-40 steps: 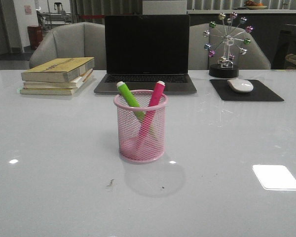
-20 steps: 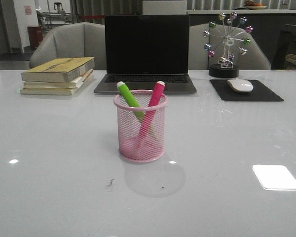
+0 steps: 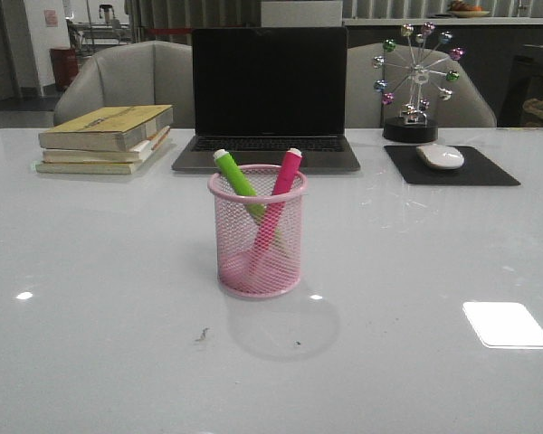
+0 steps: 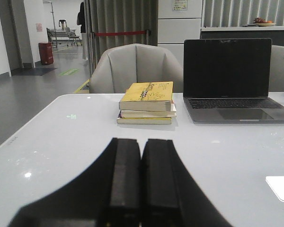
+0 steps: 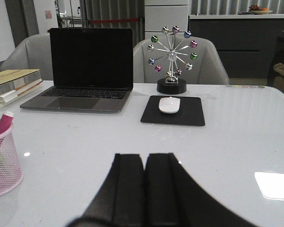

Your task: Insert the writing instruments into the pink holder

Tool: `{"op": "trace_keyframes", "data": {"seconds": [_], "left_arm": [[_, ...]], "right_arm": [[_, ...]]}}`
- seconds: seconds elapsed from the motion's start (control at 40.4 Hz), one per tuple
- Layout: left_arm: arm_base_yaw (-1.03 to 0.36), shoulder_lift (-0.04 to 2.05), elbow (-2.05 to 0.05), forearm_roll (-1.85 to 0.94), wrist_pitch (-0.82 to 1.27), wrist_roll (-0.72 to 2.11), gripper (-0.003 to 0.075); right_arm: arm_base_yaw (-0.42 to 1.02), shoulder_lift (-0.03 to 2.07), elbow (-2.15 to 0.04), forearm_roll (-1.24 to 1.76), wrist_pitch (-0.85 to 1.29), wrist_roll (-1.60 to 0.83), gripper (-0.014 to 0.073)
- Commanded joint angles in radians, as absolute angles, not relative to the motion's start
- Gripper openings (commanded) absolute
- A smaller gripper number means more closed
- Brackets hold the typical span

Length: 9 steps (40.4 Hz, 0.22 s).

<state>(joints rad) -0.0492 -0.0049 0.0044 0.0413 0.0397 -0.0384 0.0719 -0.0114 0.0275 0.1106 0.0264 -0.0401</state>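
White tabletop point(image 3: 90, 344) is seen bare up front. Mid-table, the pink mesh holder point(image 3: 258, 262) already contains the green marker point(image 3: 235, 174) and magenta marker point(image 3: 285, 174), crossed; nothing appears left. Both the left gripper point(image 4: 141, 177) and right gripper point(image 5: 145, 189) are pressed together, empty. Behind sits a laptop point(image 3: 270, 90).

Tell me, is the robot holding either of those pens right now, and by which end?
Neither. Both sets of fingers, left and right, are pressed shut on nothing. The green marker and pink marker stand leaning in the pink holder.
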Motion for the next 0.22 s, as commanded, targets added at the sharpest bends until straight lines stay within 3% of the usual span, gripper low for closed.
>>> {"op": "trace_keyframes", "data": {"seconds": [0.0, 0.198], "left_arm": [[-0.049, -0.024, 0.010, 0.033, -0.051, -0.049, 0.0091], [-0.049, -0.024, 0.010, 0.033, -0.051, -0.049, 0.0091]], "right_arm": [[0.074, -0.030, 0.023, 0.115, -0.067, -0.048, 0.0056], [0.074, -0.030, 0.023, 0.115, -0.067, -0.048, 0.0056]]}}
